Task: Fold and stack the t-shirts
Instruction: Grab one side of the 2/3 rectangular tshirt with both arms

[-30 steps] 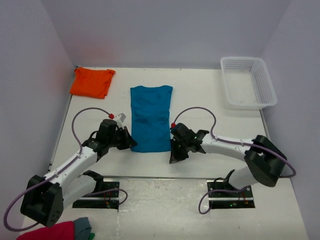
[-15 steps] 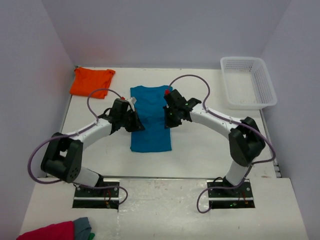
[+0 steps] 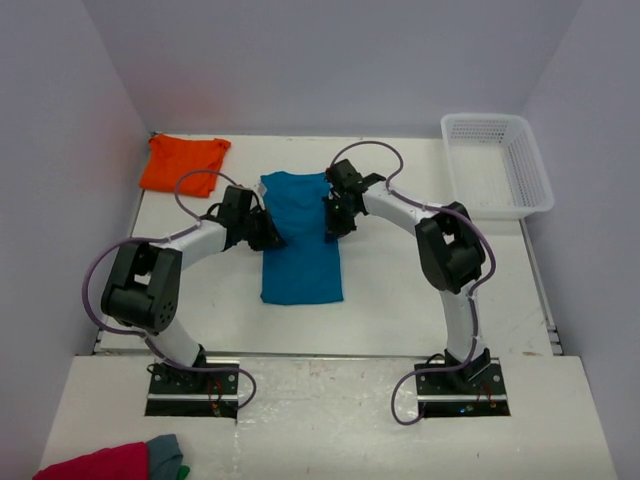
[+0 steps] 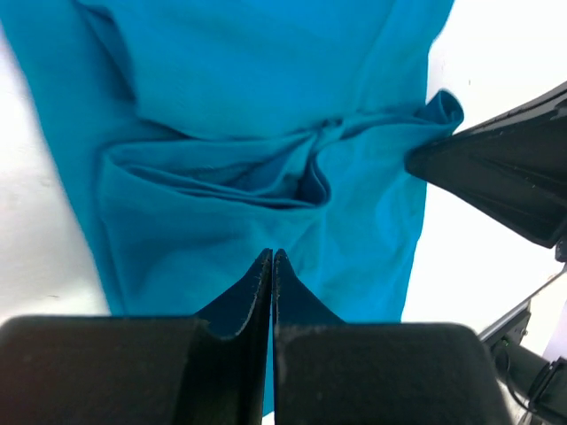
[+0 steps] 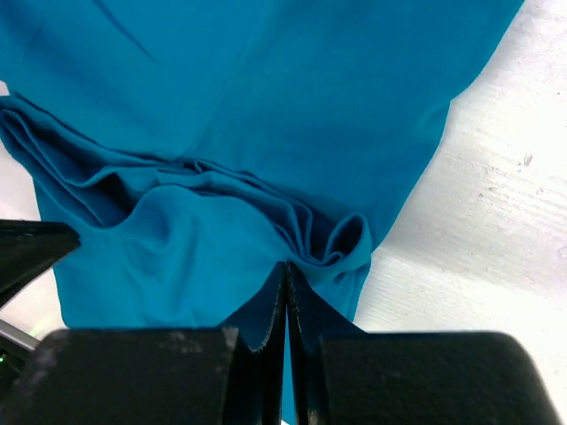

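my left claw [image 4: 271,257] and right claw [image 5: 285,267] were shut just above the teal t-shirt [image 3: 300,270] near its side edges, at the middle of the table [image 3: 400,290].
i judged the bunched ridge between them could set a crooked fold; the orange t-shirt [image 3: 183,163] lay far left.

Both arms stretched forward, elbows out; left pincer [image 3: 268,238], right pincer [image 3: 331,222] closed tight.

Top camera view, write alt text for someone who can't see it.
On a white table, the left claw and right claw are shut just above opposite side edges of a blue t-shirt lying in the middle. An orange t-shirt lies at the far left corner, a white basket at the far right.
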`<state>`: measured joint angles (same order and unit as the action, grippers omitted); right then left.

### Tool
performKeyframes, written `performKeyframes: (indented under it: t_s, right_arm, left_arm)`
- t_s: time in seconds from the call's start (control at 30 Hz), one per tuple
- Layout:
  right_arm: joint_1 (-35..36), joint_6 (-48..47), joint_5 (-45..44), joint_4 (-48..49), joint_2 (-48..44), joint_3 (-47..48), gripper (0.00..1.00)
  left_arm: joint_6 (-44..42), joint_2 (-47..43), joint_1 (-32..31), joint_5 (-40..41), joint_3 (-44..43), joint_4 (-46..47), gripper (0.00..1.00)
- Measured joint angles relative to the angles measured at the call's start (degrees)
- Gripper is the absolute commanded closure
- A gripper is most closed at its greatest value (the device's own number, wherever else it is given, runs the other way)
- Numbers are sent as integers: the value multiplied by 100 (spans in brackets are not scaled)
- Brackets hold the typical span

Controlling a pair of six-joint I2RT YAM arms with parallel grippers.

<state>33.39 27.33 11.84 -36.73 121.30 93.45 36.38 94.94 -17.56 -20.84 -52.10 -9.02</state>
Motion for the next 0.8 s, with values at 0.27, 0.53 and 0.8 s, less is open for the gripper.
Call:
performKeyframes:
  t_s: [0.27, 0.53, 0.8]
  right_arm:
    - [-94, 4, 269, -245, 332, 348, 100]
    - [-225, 24, 334, -566, 566, 505, 100]
    - [-343, 79, 437, -787, 660, 588, 100]
  left_arm:
    - [7, 225, 197, 7, -22, 4, 100]
    - [92, 654, 387, -127, 39, 212, 100]
    - [111, 684, 492, -201, 96, 391, 100]
